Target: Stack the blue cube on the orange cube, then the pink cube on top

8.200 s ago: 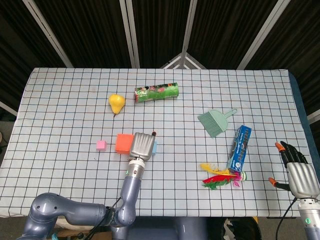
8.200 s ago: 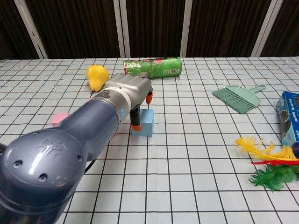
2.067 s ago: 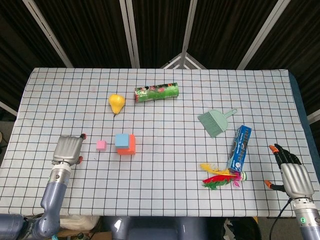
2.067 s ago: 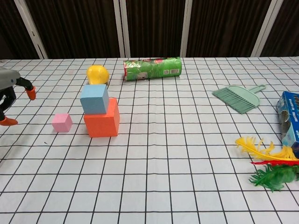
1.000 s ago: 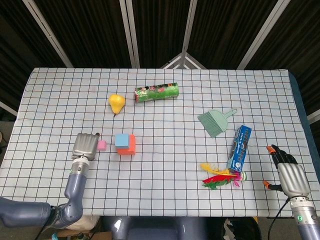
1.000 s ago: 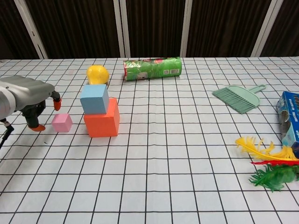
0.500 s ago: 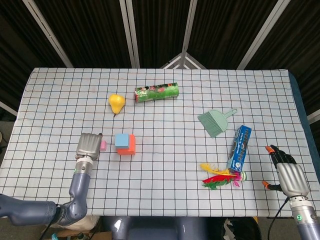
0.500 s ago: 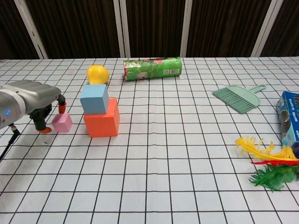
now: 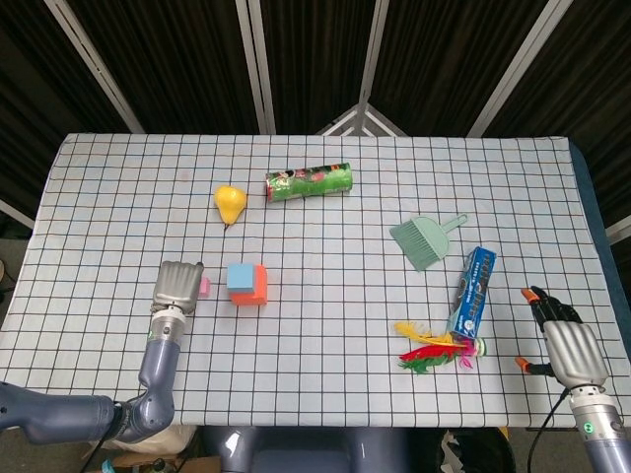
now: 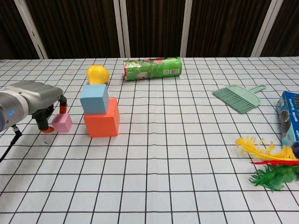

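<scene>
At the near right edge of the white grid-patterned tablecloth [image 9: 325,197] the robot's right hand [image 9: 564,347] hovers with its orange-tipped fingers spread, holding nothing. Near it lies a bunch of yellow, red and green feathers [image 10: 268,165], and just beyond them a long blue cardboard box [image 9: 472,292] lies on its side. On the near left the robot's grey left hand [image 10: 35,105] sits over the small pink cube [image 10: 61,122], its orange fingertips bracketing the cube front and back; whether they actually press it cannot be told, and the cube rests on the cloth. Just right of it, the light blue cube [image 10: 95,98] sits on top of the larger orange cube [image 10: 102,120], offset toward the left front corner. Further back on the right lies a pale green hand brush [image 10: 238,97]. Beyond the stack stands a yellow pear [image 10: 97,74], and farthest off a green printed cylindrical can [image 10: 153,68] lies on its side
</scene>
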Controlling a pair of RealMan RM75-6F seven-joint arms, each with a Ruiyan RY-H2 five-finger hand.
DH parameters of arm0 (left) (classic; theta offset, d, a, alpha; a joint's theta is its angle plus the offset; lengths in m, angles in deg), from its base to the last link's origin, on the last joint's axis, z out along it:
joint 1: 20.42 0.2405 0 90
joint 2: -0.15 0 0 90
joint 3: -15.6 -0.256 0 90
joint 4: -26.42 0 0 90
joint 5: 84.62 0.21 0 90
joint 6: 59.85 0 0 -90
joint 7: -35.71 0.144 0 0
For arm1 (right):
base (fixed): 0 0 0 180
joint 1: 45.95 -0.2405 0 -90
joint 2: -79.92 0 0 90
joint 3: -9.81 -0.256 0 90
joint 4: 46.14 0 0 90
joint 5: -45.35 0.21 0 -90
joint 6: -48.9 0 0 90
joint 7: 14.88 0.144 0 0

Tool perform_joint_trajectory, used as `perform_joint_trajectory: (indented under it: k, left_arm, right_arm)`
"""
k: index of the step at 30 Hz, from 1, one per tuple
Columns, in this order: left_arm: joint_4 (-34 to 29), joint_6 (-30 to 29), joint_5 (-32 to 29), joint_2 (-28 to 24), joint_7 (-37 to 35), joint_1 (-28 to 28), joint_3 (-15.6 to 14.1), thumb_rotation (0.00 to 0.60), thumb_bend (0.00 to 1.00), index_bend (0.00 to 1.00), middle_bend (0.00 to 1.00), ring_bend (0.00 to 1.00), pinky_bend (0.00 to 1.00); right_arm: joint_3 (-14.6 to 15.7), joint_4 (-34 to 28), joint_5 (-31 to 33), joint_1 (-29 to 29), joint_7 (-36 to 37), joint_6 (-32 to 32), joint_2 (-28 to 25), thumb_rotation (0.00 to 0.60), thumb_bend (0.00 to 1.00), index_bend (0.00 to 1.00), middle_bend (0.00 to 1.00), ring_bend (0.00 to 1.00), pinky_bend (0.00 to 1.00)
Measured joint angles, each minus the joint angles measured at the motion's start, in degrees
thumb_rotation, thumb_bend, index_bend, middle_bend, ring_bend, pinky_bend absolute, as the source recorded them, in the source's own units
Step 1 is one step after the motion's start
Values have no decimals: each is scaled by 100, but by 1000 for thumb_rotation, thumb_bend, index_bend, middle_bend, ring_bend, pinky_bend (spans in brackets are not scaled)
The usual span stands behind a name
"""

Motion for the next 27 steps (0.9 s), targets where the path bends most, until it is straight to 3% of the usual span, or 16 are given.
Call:
perform_joint_trajectory:
  k: [27]
  left_arm:
    - [107, 8, 91, 93, 46, 26, 62, 600, 382, 403, 751, 666, 710]
  right_arm:
    - [19, -15, 8, -25, 3, -33, -6, 600, 190, 82, 73, 131, 163]
